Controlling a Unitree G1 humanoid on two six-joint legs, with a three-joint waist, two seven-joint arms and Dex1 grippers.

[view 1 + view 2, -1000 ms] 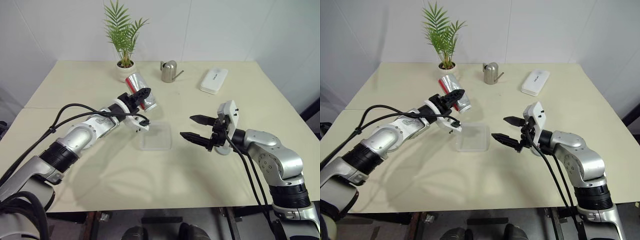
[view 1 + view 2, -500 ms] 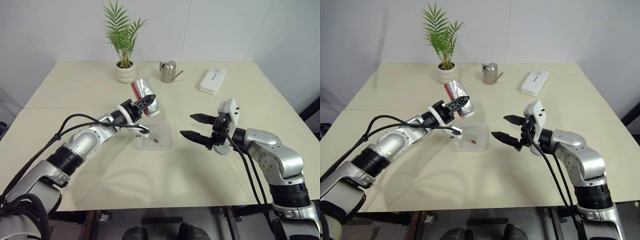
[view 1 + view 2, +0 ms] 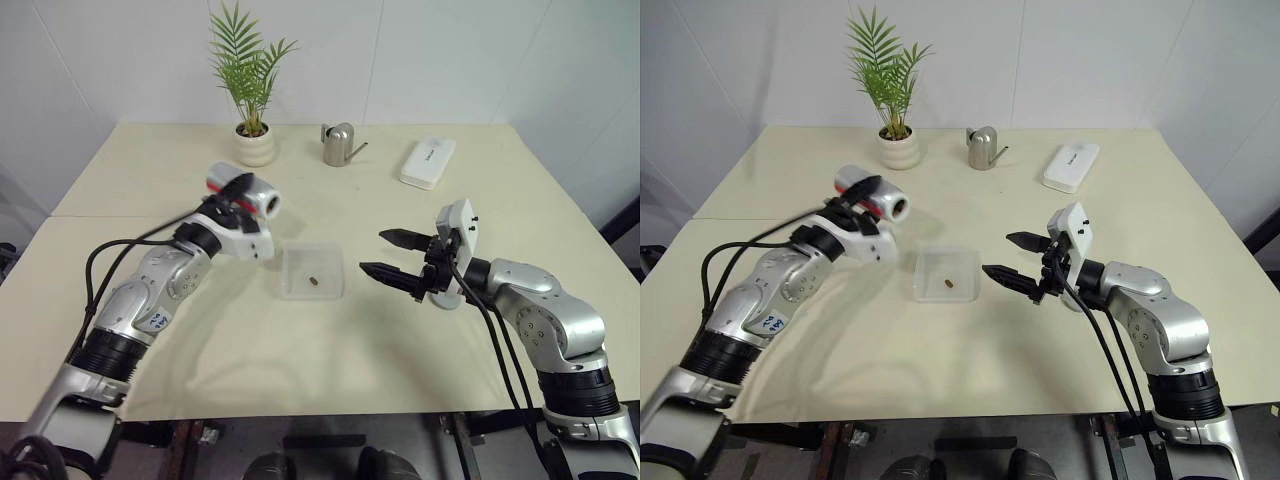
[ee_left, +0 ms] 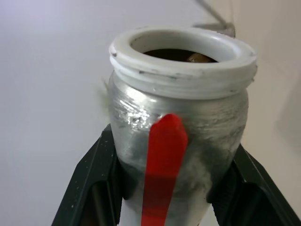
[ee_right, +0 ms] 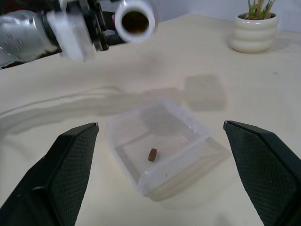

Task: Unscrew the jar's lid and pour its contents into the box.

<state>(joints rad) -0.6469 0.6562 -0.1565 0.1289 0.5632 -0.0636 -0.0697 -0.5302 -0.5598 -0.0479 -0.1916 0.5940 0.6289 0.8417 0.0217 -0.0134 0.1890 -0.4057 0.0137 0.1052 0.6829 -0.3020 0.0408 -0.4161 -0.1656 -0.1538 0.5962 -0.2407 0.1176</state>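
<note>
left gripper clamped on jar, left of centre | right gripper jaws spread, empty, right of box | brown pellet lay in box

A plain indoor test room, of the lab or robot-workspace kind, is suggested. A bare cream tabletop is set into a corner of blank white walls, with no household furniture around it. Only a few staged props are laid out along its far edge: a small potted palm in a ribbed white pot, a steel watering can and a white oblong case. Black cables are run openly along a robot arm.
</note>
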